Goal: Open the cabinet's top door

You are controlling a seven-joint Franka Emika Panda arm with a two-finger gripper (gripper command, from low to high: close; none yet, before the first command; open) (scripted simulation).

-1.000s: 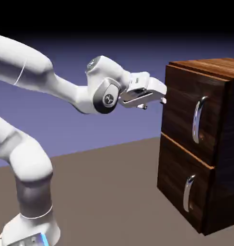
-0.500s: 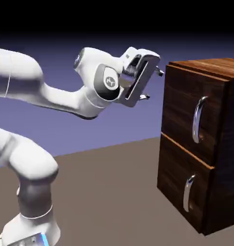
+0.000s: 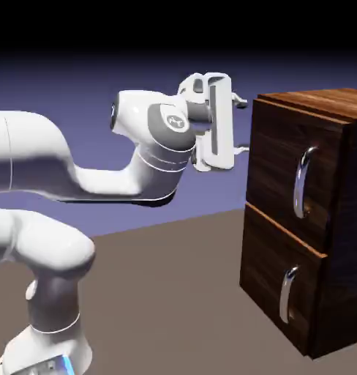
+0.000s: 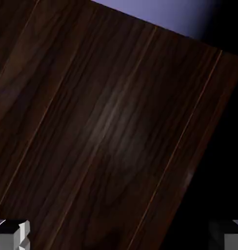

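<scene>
One open gripper [image 3: 244, 126] near one shut top door [image 3: 284, 161]

Hangs between 1 and 2 o'clock in the exterior view, fingers [image 3: 241, 150] spread wide. Points toward the cabinet [image 3: 342, 293], top door and silver handle [image 3: 301, 183] at 3 o'clock.

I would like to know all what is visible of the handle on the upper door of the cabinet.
The upper handle is one curved bar, shiny and silver like polished metal. It stands roughly upright on the dark wood-grain top door, bowing outward, with its ends meeting the panel. It sits toward the door's side at the exterior view's right, above the similar lower handle. The door looks shut. The open gripper is away from the handle; only the door touches it.
</scene>
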